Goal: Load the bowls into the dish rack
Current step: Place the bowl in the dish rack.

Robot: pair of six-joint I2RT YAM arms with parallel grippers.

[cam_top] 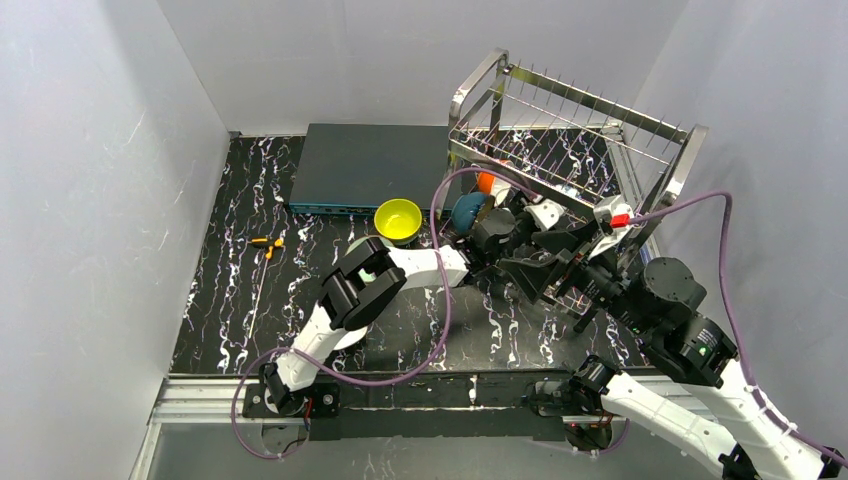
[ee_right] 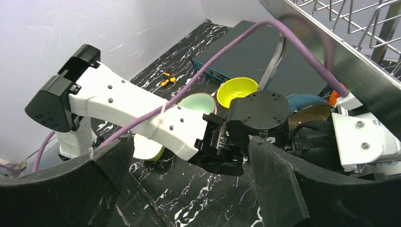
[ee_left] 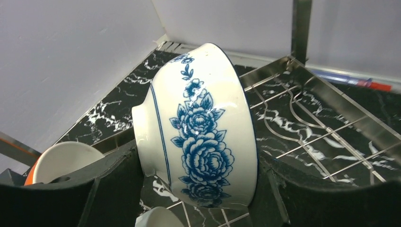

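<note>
Top view, left hand [cam_top: 530, 222]: reaching in under the upper tier of the dish rack [cam_top: 570, 130]; from up here I cannot tell what it carries.
Top view, right hand [cam_top: 535, 272]: just beside the left one, outside the rack, fingers spread.
Top view, loose bowls: a yellow bowl [cam_top: 398, 220] sits behind the left hand on the desk [cam_top: 230, 300], next to the dark flat box [cam_top: 370, 165].
Left wrist view, grip: the left hand [ee_left: 203, 187] is clamped on a white flowered bowl [ee_left: 203, 127], which is tipped on its side.
Left wrist view, contact: one of the fingers [ee_left: 111, 184] presses near the foot and the other presses at the rim end.
Left wrist view, position: the bowl hangs right in the hand, above the dish rack's wire floor [ee_left: 321, 137]. A white bowl [ee_left: 61, 161] sits off to the hand's left.
Left wrist view, handling: it looks like glazed ceramic, so stiff, slick and chippable, with some weight. My read is that a foot-to-rim squeeze could skid on the glaze, so it wants a slow set-down between the wires.
Right wrist view, hand state: the right hand [ee_right: 184, 194] is wide apart and holds nothing.
Right wrist view, ahead of the hand: the left arm [ee_right: 137, 113] crosses in front. Beyond it are a pale green bowl [ee_right: 201, 101] and the yellow bowl [ee_right: 237, 91].
Right wrist view, where to grip next: I'd pinch the wall at the rim, one finger inside and one outside.
Progress: several bowls are not yet racked.
</note>
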